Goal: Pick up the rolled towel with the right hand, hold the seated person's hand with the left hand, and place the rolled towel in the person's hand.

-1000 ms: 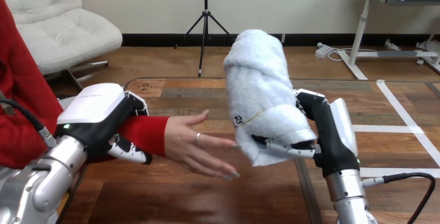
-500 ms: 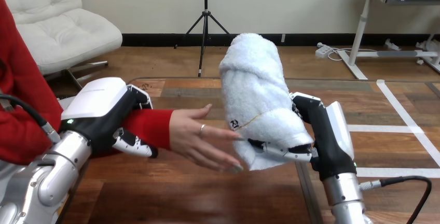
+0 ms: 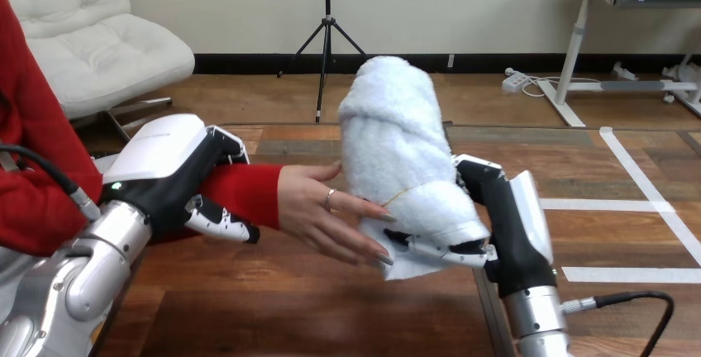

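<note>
Handover, seen from the head view: the right hand (image 3: pixel 506 226), fingers wrapped round the lower end of the rolled towel (image 3: pixel 395 146), carries it upright over the table (image 3: pixel 273 311), its side touching the outstretched fingers of the person's hand (image 3: pixel 322 212). The left hand (image 3: pixel 169 177) is clasped round the person's wrist (image 3: pixel 263 196) in the red sleeve, so I'd say the placing is under way, and next the towel needs easing across into that open palm before any release. Towel's white, fat and fluffy, a thin band round it.
</note>
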Available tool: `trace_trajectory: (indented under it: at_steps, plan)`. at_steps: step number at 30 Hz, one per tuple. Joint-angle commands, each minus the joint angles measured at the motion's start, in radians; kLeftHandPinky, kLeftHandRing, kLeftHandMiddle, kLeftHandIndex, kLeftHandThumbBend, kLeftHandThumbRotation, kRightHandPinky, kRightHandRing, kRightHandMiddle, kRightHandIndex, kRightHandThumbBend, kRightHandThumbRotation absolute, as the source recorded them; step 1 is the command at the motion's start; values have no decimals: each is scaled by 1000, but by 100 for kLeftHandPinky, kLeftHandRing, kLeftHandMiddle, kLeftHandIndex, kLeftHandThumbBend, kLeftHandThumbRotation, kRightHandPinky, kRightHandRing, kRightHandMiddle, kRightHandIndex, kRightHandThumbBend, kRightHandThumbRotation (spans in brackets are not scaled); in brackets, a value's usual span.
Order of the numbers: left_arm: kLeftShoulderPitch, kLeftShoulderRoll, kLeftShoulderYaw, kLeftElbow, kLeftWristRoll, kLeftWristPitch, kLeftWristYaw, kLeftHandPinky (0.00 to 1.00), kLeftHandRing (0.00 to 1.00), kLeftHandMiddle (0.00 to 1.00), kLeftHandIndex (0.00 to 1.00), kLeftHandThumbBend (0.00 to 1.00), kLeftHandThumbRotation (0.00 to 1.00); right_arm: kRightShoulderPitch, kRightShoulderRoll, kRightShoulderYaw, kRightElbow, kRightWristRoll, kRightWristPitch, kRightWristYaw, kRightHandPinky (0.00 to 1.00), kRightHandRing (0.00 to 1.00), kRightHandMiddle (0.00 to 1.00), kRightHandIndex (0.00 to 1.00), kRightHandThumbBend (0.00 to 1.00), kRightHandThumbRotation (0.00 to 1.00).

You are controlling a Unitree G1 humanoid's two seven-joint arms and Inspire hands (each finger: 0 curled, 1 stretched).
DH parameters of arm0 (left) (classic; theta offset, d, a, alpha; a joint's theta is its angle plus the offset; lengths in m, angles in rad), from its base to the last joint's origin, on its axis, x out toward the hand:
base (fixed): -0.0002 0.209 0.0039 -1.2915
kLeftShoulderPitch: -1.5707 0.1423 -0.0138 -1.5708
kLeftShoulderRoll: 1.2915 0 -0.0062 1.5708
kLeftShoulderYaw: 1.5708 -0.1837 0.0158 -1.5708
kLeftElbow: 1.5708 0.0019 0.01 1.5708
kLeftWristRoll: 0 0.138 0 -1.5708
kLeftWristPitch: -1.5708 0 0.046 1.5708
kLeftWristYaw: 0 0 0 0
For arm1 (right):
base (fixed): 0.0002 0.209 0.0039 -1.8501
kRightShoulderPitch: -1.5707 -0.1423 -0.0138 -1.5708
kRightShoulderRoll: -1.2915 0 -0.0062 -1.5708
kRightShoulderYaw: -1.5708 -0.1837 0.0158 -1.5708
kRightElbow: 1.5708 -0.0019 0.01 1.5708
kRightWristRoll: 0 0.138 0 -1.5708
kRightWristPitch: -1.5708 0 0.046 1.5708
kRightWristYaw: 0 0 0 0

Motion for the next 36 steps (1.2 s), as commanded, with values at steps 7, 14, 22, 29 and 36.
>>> trace_trajectory:
  at_steps: [7,14,22,29,36]
  plan:
    - [-168,-13,54,-86,-45,-8,23,31,35,40,39,82,0,-41,39,17,-139,3,-53,7,29,34,40,44,69,0]
    - [-170,-13,56,-82,-59,-11,28,31,35,40,39,83,0,-26,50,29,-165,-2,-49,11,30,34,40,44,70,0]
    - [-169,-10,61,-73,-65,-20,38,32,36,40,40,84,0,-8,62,49,-193,3,-50,37,30,34,40,44,70,0]
    - [-168,-9,65,-73,-67,-19,36,32,36,41,40,84,0,12,75,62,-226,18,-44,77,30,35,40,44,69,0]
    - [-167,-8,67,-69,-70,-13,33,33,37,41,40,84,0,31,88,70,-256,29,-39,110,31,35,41,44,69,0]
